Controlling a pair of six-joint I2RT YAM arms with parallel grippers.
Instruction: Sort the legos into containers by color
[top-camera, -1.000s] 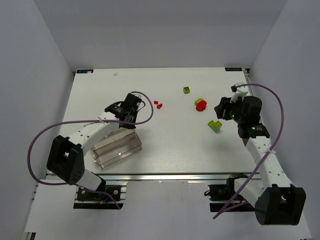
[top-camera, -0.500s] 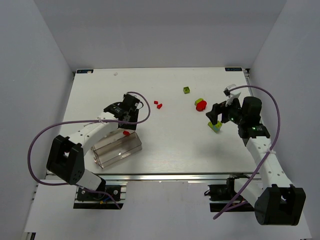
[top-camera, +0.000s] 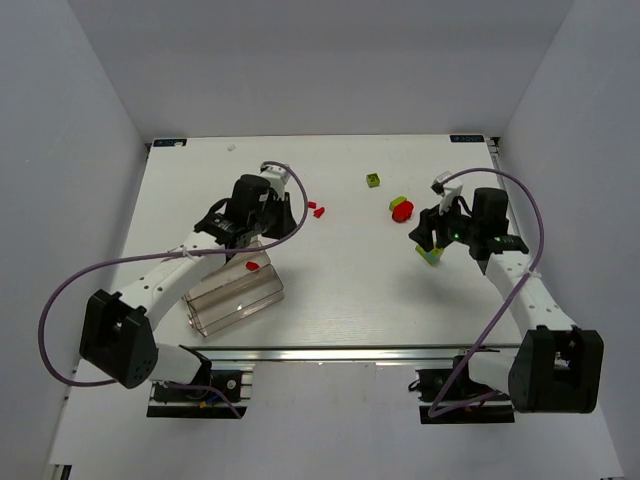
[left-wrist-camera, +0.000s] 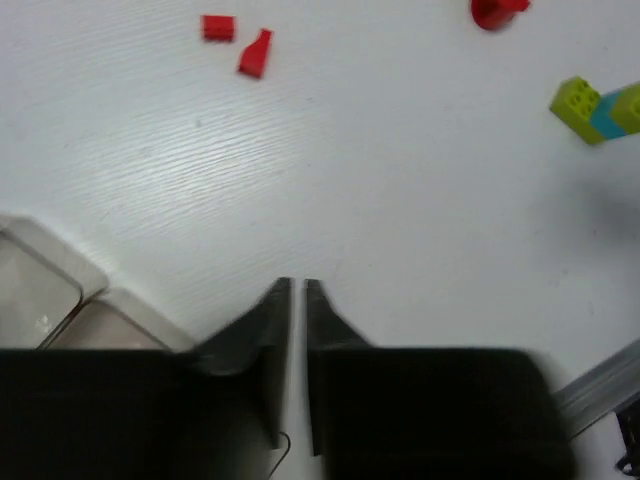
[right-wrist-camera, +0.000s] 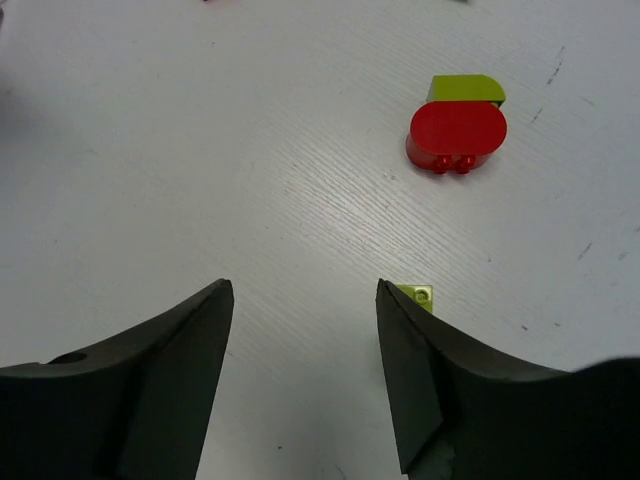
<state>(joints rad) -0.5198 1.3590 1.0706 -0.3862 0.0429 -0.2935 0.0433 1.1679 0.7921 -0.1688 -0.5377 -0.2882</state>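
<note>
A red lego (top-camera: 252, 266) lies in the clear containers (top-camera: 225, 300) at the near left. My left gripper (top-camera: 268, 228) (left-wrist-camera: 298, 285) hovers just beyond their far end, shut and holding nothing. My right gripper (top-camera: 428, 238) (right-wrist-camera: 305, 290) stands open over the table. A lime and cyan lego block (top-camera: 433, 256) (left-wrist-camera: 598, 108) sits at its right finger, with only a lime corner (right-wrist-camera: 417, 296) showing in the right wrist view. A red oval lego (top-camera: 401, 210) (right-wrist-camera: 457, 135) lies against a lime piece (right-wrist-camera: 467, 90). Two small red bits (top-camera: 318, 209) (left-wrist-camera: 240, 42) lie mid-table.
A small lime brick (top-camera: 373, 180) lies alone toward the far edge. The purple cables loop beside both arms. White walls close in the table on the left, right and far sides.
A red lego has dropped into the containers. My left gripper opened, then shut and moved farther from them. My right gripper moved left over the lime and cyan block.
</note>
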